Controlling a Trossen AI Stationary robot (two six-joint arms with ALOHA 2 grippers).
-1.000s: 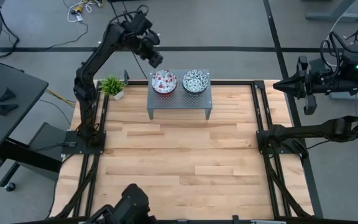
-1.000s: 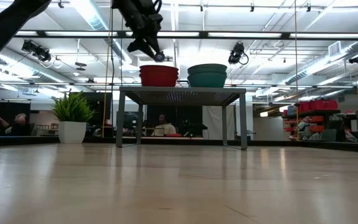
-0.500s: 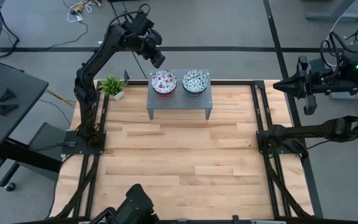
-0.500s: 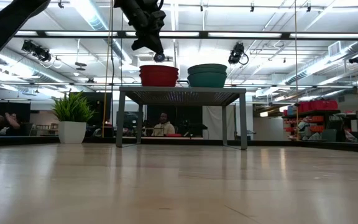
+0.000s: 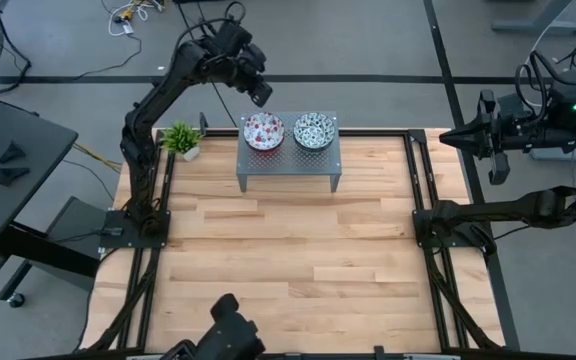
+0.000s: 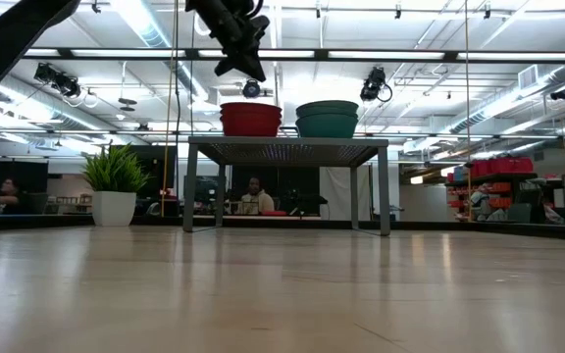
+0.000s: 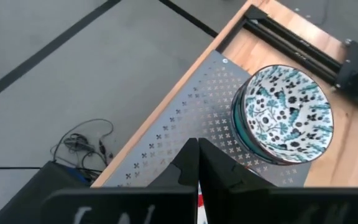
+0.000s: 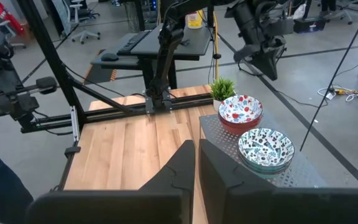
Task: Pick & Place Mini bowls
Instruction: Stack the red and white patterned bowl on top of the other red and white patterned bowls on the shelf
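From overhead the red bowls (image 5: 264, 131) look single; level view shows stacks, the left end effector (image 6: 242, 70) pinched empty above.

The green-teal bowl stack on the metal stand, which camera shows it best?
The left wrist view: the green-teal bowl stack fills much of the frame, pattern and stacked rims clear. The high view shows only a small top; the low view only its side; the right wrist view shows it farther off.

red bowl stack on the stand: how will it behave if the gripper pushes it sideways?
The red bowl stack looks glazed and rigid, so it would probably slide on the perforated metal stand rather than deform. Being nested bowls, the top one may shift or rattle. It sits beside the green stack, so a rightward push likely knocks them together, risking chips.
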